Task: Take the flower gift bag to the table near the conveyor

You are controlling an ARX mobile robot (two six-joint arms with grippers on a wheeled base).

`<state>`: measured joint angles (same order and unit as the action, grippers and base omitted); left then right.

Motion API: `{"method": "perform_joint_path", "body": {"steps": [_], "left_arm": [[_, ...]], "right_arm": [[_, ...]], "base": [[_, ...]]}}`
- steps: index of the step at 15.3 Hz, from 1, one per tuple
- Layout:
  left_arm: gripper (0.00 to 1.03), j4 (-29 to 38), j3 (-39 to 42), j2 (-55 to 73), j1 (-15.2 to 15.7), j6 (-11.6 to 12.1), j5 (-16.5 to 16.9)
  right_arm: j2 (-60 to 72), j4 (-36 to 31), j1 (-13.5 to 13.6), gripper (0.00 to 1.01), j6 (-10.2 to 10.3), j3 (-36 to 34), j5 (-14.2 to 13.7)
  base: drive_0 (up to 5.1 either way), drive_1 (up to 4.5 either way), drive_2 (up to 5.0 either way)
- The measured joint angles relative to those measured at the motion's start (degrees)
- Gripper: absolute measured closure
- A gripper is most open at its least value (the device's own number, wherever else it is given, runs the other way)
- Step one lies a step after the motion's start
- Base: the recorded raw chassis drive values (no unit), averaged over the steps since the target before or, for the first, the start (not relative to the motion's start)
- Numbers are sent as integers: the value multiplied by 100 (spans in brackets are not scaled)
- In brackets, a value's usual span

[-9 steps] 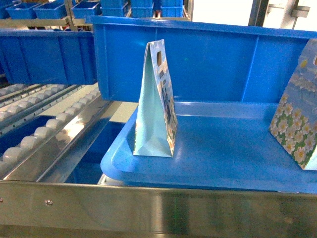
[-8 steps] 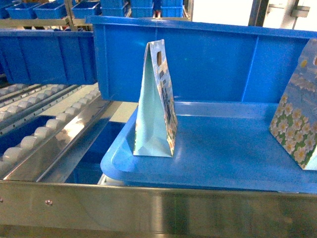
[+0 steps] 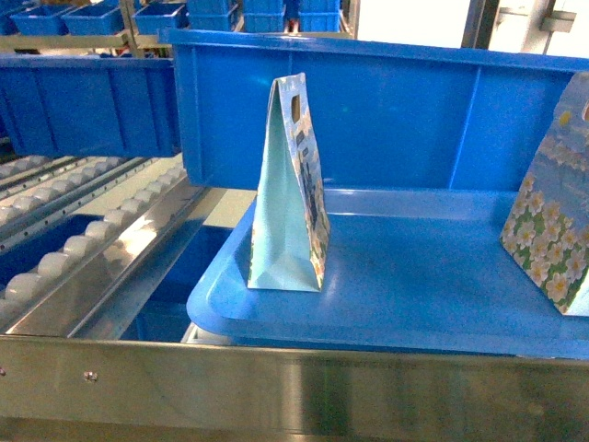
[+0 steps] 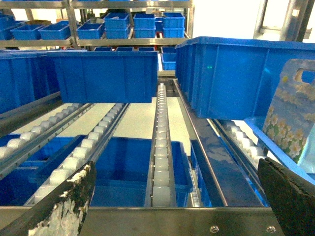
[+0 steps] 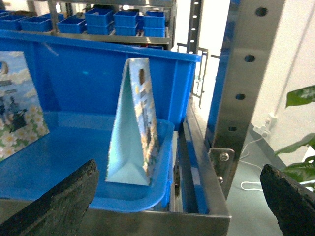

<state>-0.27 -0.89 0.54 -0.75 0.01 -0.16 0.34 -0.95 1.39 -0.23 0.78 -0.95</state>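
Two flower gift bags stand upright on a blue tray (image 3: 414, 304). One gift bag (image 3: 290, 189) is at the tray's left end, its pale blue side facing me; it also shows at the right of the left wrist view as a gift bag (image 4: 290, 118). The other gift bag (image 3: 557, 221) is at the tray's right end, and this gift bag (image 5: 133, 125) shows edge-on in the right wrist view. The conveyor (image 3: 83, 239) of white rollers runs on the left. My left gripper (image 4: 172, 206) and right gripper (image 5: 172, 206) are open, empty, and short of the rack. The table is out of view.
A steel crossbar (image 3: 294, 387) fronts the rack. A large blue bin (image 3: 386, 110) stands right behind the tray, and another blue bin (image 3: 83, 106) sits on the rollers. A steel upright (image 5: 241, 88) stands beside the tray's right end. Shelves of small blue bins (image 4: 138, 22) fill the background.
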Motion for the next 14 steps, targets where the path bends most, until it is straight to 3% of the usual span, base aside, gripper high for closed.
{"method": "perform_joint_path", "body": {"steps": [2,4,7,10,14], "left_arm": [[5,138,-2,17,105,-2,170],[5,861,-101,732,208,0,310],[5,2028,-1121,2745,-284,-7,190],[5,1353,-2457,4367,-1023,-330,-195],[5,907,-3718,5515,-1591,-564,-651]], "right_arm": [[125,-107,527,3,-105,13,-201],[492,-289,704,3,-144,170,-470],[1923,-1141,800,3,-181,981,-544],[3106,-994,1032,3,-173,1836,-496],[4050,-789,1445,3,-142,2627,-898]], "base": [[0,0,0],[0,0,0],[0,0,0],[0,0,0],[0,0,0]]}}
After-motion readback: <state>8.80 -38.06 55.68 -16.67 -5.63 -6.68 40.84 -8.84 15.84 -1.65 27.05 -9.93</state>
